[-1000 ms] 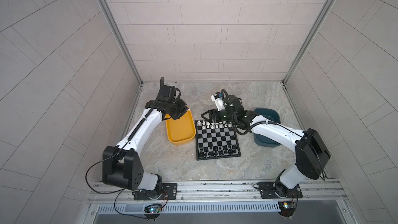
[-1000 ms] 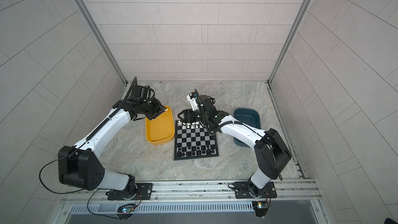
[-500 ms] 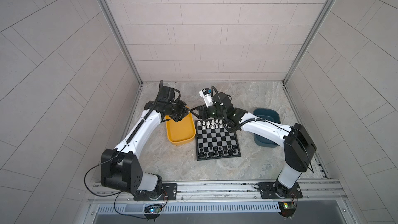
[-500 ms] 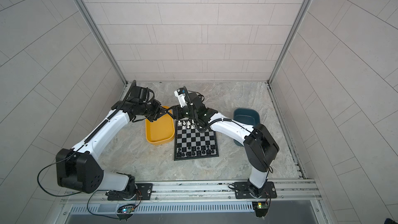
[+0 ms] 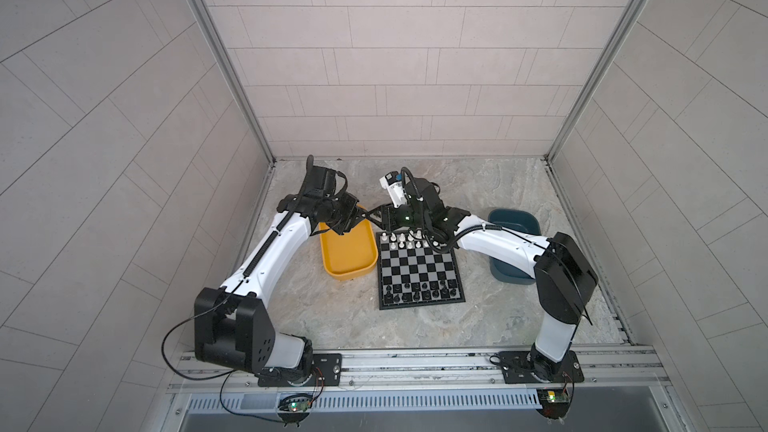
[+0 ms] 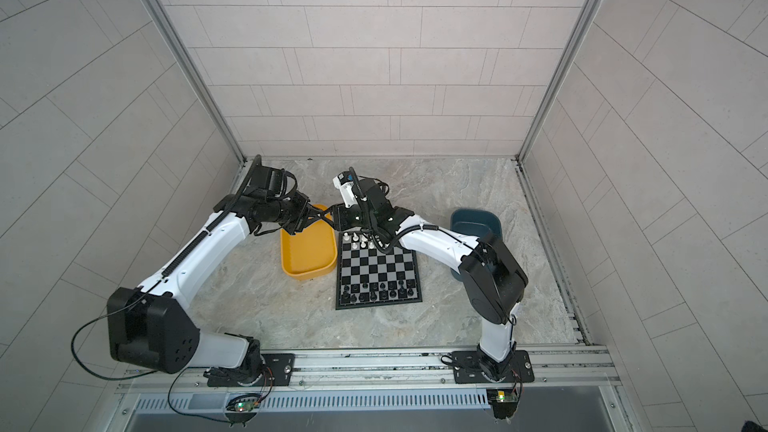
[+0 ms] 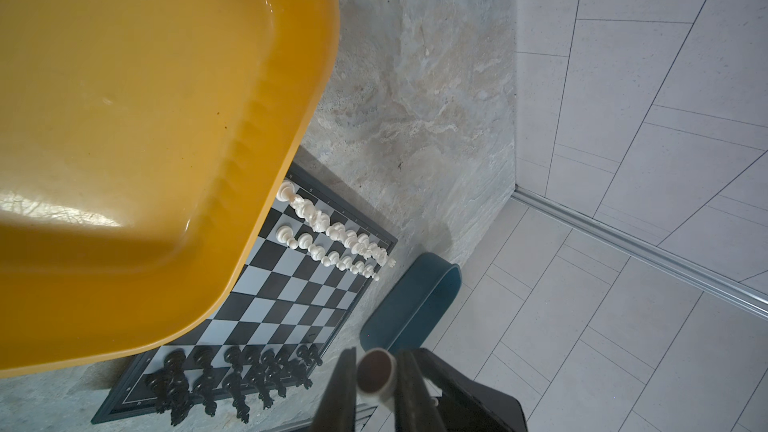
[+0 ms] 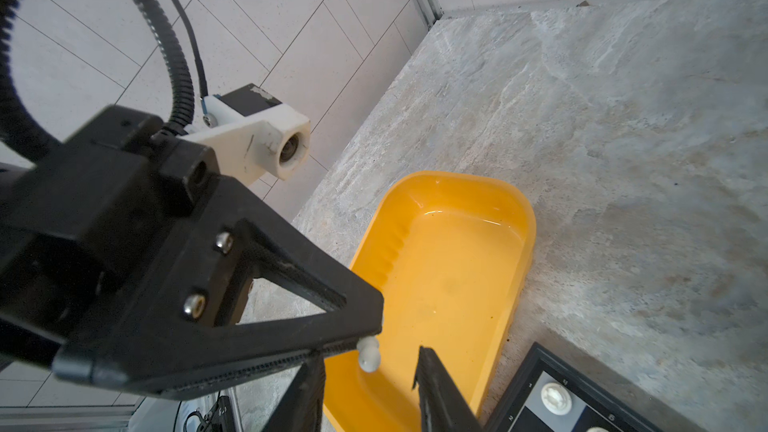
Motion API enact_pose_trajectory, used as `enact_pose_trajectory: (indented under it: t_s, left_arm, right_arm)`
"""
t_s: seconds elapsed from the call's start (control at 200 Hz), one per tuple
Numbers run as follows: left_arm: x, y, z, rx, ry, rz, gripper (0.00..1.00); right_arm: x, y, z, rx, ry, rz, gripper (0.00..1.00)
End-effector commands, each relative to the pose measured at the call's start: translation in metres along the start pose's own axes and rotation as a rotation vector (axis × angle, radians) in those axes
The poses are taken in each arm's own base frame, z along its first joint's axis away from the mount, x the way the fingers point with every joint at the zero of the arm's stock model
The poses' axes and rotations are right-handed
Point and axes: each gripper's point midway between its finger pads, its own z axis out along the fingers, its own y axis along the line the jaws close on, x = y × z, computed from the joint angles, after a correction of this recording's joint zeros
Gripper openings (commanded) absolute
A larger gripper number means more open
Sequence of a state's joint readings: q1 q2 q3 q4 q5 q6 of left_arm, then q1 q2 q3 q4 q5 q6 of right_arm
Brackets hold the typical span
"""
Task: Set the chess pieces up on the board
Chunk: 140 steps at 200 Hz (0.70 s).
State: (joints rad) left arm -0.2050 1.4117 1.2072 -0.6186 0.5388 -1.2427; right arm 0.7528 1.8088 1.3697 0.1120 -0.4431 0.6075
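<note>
While left hand (image 7: 376, 369) grips a white piece (image 8: 369, 357), right hand (image 8: 369, 354) has arrived, half-open.

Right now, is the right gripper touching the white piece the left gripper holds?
Apart. Right wrist view: yellow tray shows between the white piece and each finger of the right gripper.

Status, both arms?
Left fingers shut on white piece, in the air near yellow tray. Right fingers open either side, not touching. Nothing between.
</note>
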Motion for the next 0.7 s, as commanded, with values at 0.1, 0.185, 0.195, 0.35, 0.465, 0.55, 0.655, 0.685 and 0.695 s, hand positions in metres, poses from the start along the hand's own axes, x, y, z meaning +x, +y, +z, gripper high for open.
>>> enact_pose_trajectory:
  t_s: [0.1, 0.185, 0.195, 0.35, 0.465, 0.55, 0.655, 0.685, 0.695]
  left_arm:
    - [0.014, -0.005, -0.006, 0.022, 0.03, 0.011, 0.15]
    - [0.015, -0.004, -0.006, 0.02, 0.031, 0.007, 0.15]
    - [0.015, -0.004, -0.006, 0.02, 0.029, 0.007, 0.15]
    - [0.018, 0.003, -0.006, -0.005, 0.028, 0.011, 0.15]
    - [0.018, 0.007, -0.005, -0.02, 0.025, 0.016, 0.15]
    - [0.017, 0.007, -0.004, -0.026, 0.023, 0.026, 0.16]
    - [0.013, 0.0, 0.0, -0.001, 0.023, 0.061, 0.28]
    - [0.011, -0.001, 0.0, -0.001, 0.02, 0.078, 0.42]
    - [0.009, -0.002, 0.0, 0.0, 0.017, 0.083, 0.46]
  right_arm:
    - [-0.006, 0.012, 0.006, -0.036, -0.01, -0.011, 0.3]
    - [-0.007, 0.012, 0.006, -0.035, -0.008, -0.017, 0.25]
    - [-0.007, 0.011, 0.007, -0.033, -0.006, -0.017, 0.24]
    - [-0.007, 0.009, 0.006, -0.016, -0.003, -0.035, 0.1]
    - [-0.006, 0.007, 0.006, 0.001, 0.008, -0.049, 0.04]
    - [-0.005, 0.006, 0.005, 0.013, 0.017, -0.053, 0.0]
    - [-0.003, 0.006, -0.003, 0.033, 0.032, -0.077, 0.0]
    - [-0.004, 0.006, -0.008, 0.046, 0.033, -0.09, 0.0]
    - [-0.003, 0.005, -0.01, 0.052, 0.037, -0.094, 0.0]
